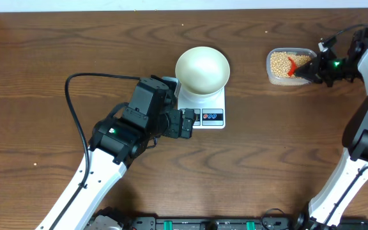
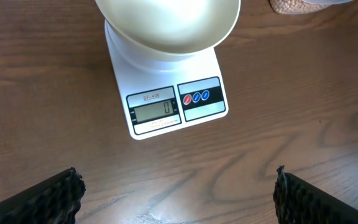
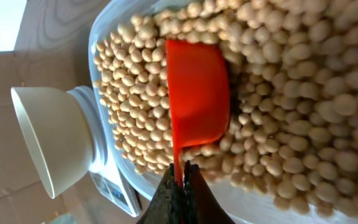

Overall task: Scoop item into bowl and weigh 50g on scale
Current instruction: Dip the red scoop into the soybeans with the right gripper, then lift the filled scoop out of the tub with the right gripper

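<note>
Orange plastic marks the small scoop (image 3: 197, 93), whose thin handle runs back between the jaws of the right gripper (image 3: 180, 178). Those jaws are pinched almost together on the handle and grip nothing else. Just ahead of them the scoop's cup sits down among the small round tan-yellow beans (image 3: 291, 93) that fill the clear rounded plastic tub (image 1: 271, 75), with beans pressing against it on both sides. Whether any lie inside the cup I cannot tell. Beyond the tub, well apart from these jaws and off to one side, the round cream-white bowl (image 1: 202, 67) stands on the small white rectangular digital scale (image 2: 166, 79) and looks empty. The left gripper (image 2: 178, 191) hangs over the brown wooden table (image 1: 43, 51) with its jaws spread wide and holding nothing. The scale's front edge lies just ahead of them, roughly midway between the two fingers, and its grey display (image 2: 153, 111) reads zero. The step in hand, I judge, is the first scoop: loading the cup in the tub, with no weight in the bowl so far. Next the right arm needs to raise the scoop level so beans do not roll off. It then has to carry the scoop over the bowl and tip it there, adding beans until the reading reaches 50 g.
</note>
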You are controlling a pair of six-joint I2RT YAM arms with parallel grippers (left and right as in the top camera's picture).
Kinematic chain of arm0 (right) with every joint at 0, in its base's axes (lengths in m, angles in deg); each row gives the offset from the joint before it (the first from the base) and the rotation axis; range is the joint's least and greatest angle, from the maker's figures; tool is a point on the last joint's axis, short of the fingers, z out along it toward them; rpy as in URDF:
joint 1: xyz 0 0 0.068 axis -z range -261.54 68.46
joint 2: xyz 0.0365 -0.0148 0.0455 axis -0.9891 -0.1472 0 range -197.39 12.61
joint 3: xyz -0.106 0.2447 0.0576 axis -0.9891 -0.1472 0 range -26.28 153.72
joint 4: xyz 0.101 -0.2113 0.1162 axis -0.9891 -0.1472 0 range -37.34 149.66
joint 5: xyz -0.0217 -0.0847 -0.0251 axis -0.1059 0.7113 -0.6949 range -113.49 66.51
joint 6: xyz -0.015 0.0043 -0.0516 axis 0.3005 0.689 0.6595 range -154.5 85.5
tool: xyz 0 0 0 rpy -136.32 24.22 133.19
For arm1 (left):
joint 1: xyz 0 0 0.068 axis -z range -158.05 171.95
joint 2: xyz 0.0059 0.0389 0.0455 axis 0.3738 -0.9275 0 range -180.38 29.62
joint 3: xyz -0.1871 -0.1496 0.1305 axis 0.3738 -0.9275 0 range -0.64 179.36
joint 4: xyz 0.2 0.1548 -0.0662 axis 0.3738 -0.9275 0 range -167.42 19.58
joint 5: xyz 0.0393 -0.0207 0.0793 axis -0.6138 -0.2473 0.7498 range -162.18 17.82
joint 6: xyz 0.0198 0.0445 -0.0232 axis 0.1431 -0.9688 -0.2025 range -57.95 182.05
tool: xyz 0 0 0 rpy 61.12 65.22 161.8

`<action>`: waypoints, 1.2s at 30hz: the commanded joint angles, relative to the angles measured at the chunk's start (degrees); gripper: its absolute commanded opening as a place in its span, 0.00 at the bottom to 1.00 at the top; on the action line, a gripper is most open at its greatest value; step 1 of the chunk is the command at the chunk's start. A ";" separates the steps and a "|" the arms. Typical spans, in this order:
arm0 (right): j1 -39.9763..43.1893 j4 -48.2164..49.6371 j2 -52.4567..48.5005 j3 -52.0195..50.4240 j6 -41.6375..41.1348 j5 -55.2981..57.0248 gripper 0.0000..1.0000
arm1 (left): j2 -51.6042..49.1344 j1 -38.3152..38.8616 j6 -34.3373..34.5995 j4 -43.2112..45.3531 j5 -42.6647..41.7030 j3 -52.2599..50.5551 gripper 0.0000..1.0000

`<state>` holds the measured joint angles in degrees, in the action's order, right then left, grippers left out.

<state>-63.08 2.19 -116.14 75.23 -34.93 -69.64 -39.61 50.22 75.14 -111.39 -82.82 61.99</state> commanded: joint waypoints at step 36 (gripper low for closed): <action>9.11 -4.70 -3.37 -0.81 11.72 -27.32 0.01 | -0.13 -0.20 -0.55 -0.22 -0.31 0.98 0.99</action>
<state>-54.29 -2.44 -119.11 74.79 -24.76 -91.26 -39.61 50.22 75.14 -111.39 -82.82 61.99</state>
